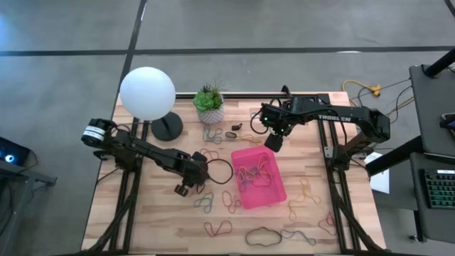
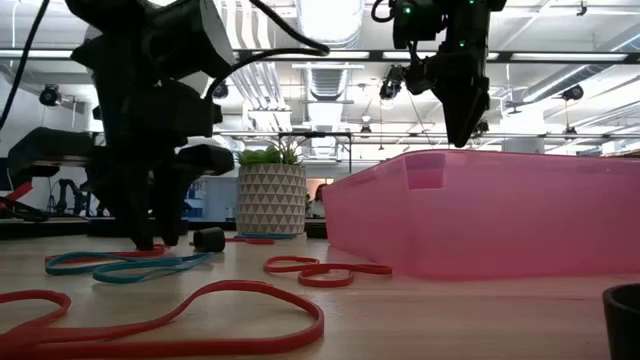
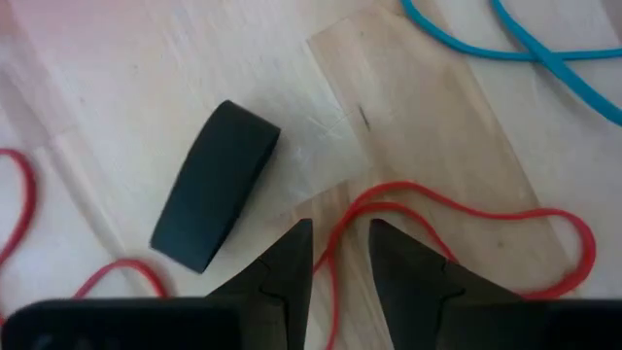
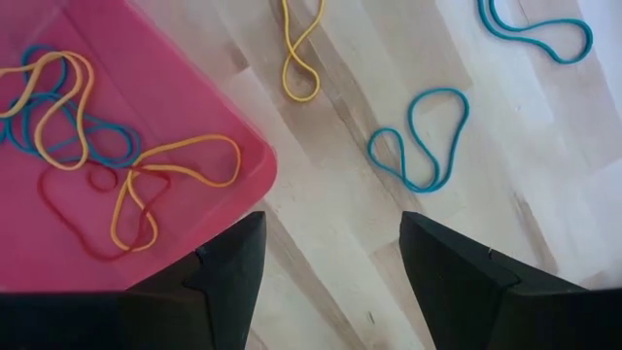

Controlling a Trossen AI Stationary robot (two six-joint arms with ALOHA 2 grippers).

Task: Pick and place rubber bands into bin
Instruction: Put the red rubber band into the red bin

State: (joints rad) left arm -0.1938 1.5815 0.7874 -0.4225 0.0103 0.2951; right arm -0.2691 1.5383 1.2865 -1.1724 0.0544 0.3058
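Observation:
My left gripper points down close to the table, left of the pink bin. Its fingers stand narrowly open, one on either side of a strand of a red rubber band that lies flat on the wood. A small black cylinder lies beside it, and a blue band farther off. My right gripper hangs open above the bin's far edge with nothing between its fingers. Yellow, blue and red bands lie in the bin. My left gripper comes from above with the red band's strand running between its two fingers. I cannot tell whether the fingers touch it. The band lies slack on the table.
Several loose bands lie scattered over the table around the bin, among them a yellow and a blue one. A white plant pot and a globe lamp stand at the far edge. A large black cable loop on my left arm hangs left of the bin.

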